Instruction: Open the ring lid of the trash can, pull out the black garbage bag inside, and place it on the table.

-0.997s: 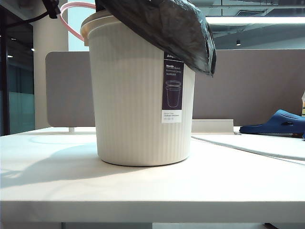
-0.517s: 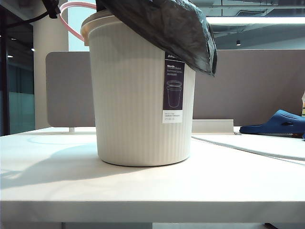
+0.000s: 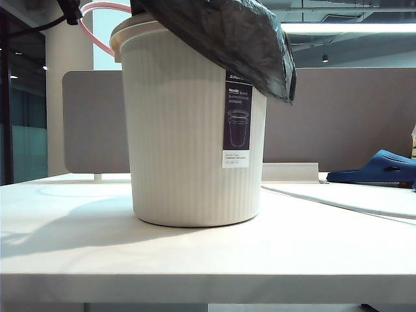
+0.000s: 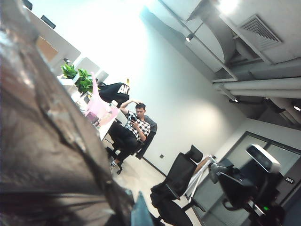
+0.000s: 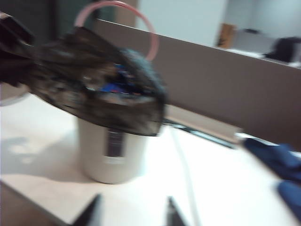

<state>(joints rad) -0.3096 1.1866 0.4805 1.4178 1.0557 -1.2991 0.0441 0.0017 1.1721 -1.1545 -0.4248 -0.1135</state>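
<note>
Pink ring lid (image 3: 97, 26) hangs upper left, beside the trash can (image 3: 188, 130) on the table (image 3: 208, 253), black garbage bag (image 3: 227, 39) draping its rim, pinched in the closed left gripper, while the right gripper (image 5: 132, 213), jaws apart and empty, hovers well away.

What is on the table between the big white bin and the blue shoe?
Only a white cable. The exterior view shows nothing standing between the trash can and the blue slipper, just the cable across the tabletop.

Glossy crinkled plastic bag (image 3: 227, 39); matt ribbed plastic trash can (image 3: 182, 143); smooth table (image 3: 195, 253).
</note>
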